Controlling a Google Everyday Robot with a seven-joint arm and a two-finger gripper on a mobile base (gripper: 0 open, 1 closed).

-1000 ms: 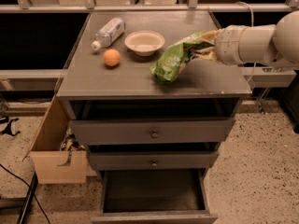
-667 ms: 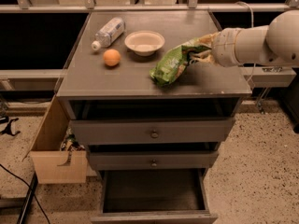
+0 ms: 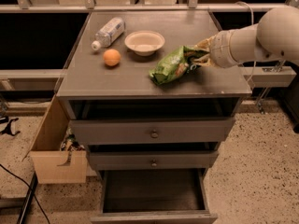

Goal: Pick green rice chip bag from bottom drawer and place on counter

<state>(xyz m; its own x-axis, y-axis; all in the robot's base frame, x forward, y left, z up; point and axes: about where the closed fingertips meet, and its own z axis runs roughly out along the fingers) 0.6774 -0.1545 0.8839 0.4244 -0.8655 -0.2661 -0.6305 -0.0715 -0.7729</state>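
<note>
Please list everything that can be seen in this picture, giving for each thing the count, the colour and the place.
green rice chip bag: one, bright green, on the counter, right of centre
counter: one, grey, top of the drawer cabinet
bowl: one, white, on the counter behind the bag
orange: one, orange, on the counter left of the bowl
bottle: one, clear, lying at the counter's far left
upper drawers: two, grey with round knobs, above the bottom drawer
bottom drawer: one, grey, lowest, pulled open
wooden box: one, light wood, on the floor left of the cabinet
arm: one, white, reaching in from the right
gripper: one, colour hard to tell, at the bag's right end
</note>
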